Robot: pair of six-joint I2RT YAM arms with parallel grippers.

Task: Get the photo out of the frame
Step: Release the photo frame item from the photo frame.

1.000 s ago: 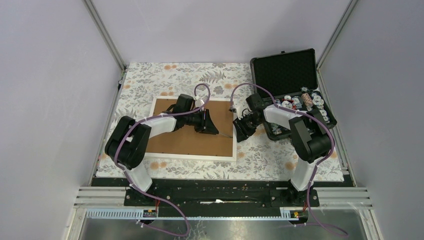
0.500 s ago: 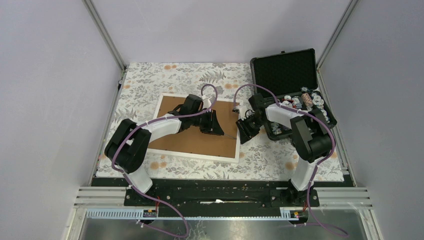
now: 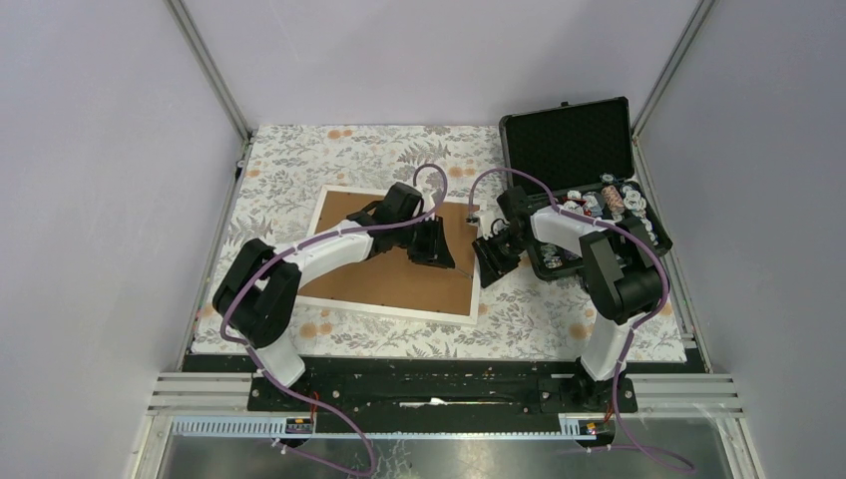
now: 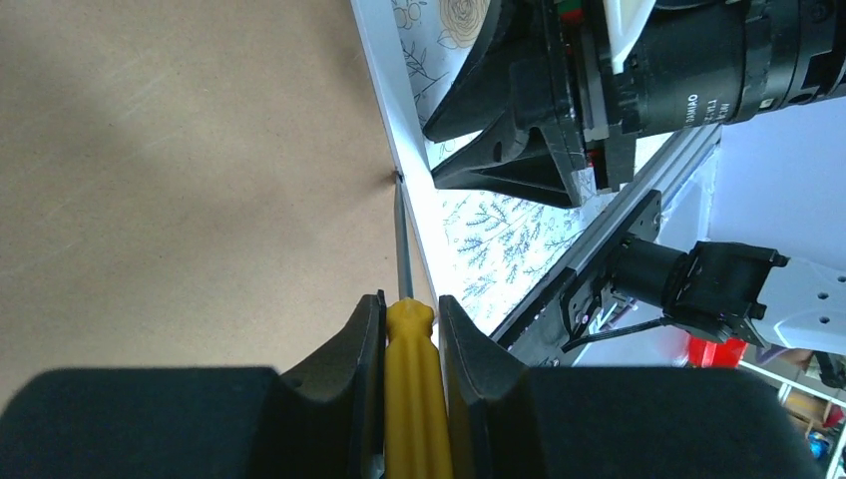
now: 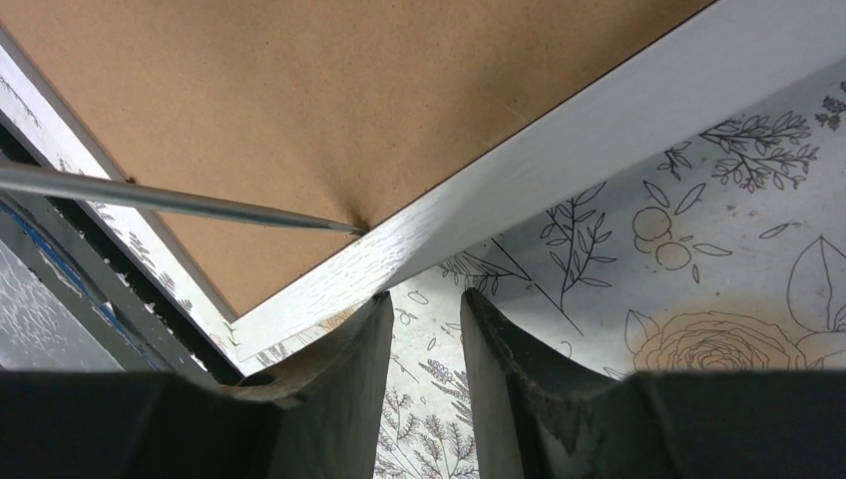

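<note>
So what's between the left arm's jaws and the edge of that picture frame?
A yellow-handled screwdriver: the left jaws clamp its handle, and its thin shaft reaches the frame where brown back meets white border. Left wrist view shows it.

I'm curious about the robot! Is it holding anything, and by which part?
The left gripper holds a screwdriver by its yellow handle. The right gripper holds nothing.

the frame (image 3: pixel 399 287) lies back up, so the photo is hidden. the screwdriver (image 4: pixel 411 384) handle runs off the left wrist view's bottom edge; its shaft leaves the right wrist view at left. the case (image 3: pixel 569 150) holds bits too small to name.
</note>
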